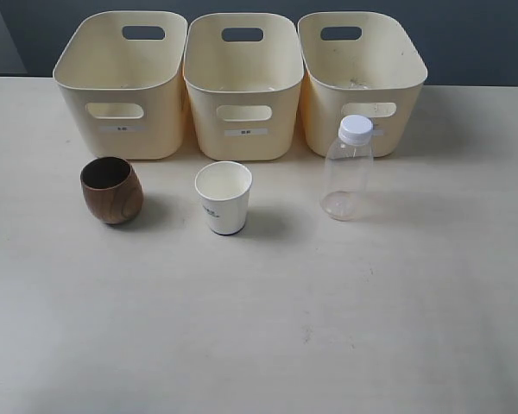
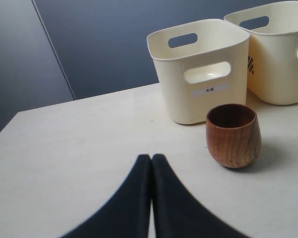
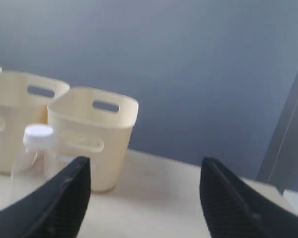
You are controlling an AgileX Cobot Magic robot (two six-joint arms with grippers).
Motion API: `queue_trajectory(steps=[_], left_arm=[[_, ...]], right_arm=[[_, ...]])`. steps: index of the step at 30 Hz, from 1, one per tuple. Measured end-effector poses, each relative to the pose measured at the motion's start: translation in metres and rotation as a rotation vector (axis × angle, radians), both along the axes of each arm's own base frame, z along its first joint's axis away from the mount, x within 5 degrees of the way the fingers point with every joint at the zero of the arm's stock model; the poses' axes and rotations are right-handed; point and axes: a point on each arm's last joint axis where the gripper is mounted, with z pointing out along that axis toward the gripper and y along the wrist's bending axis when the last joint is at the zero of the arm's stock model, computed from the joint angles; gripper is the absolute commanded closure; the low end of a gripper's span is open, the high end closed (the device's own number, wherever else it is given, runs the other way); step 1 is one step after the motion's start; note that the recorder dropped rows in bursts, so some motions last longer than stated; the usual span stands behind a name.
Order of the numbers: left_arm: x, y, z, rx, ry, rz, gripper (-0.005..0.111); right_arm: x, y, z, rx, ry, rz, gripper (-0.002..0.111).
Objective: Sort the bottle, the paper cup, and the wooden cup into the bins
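Here, three cream bins stand in one row at the far side of the table (image 1: 414, 328), side by side: the left bin (image 1: 121, 82), the middle bin (image 1: 242, 82) and the right bin (image 1: 363, 78). In front of them, three things stand upright in a line, well apart from each other. The wooden cup (image 1: 111, 190) is before the left bin, the paper cup (image 1: 224, 197) (white, with small dark print) is before the middle bin, and the bottle (image 1: 349, 168) with its white cap is just before the right bin.

The left gripper (image 2: 151, 161) has its dark fingers pressed together, with nothing between them; the wooden cup stands near, ahead of the tips. The right gripper (image 3: 144, 173) has its fingers spread wide and holds nothing; the bottle shows beside one finger (image 3: 59, 198).
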Motion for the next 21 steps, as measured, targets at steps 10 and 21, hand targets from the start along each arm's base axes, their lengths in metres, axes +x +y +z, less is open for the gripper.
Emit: queue_trajectory(steps=[10, 21], left_arm=[[0.0000, 0.0000, 0.0000, 0.000, 0.000, 0.000, 0.107], [0.0000, 0.0000, 0.0000, 0.000, 0.000, 0.000, 0.107]], right_arm=[[-0.0023, 0.0015, 0.0158, 0.056, -0.171, 0.024, 0.047], [-0.0018, -0.0035, 0.0155, 0.951, -0.099, 0.091, 0.047]])
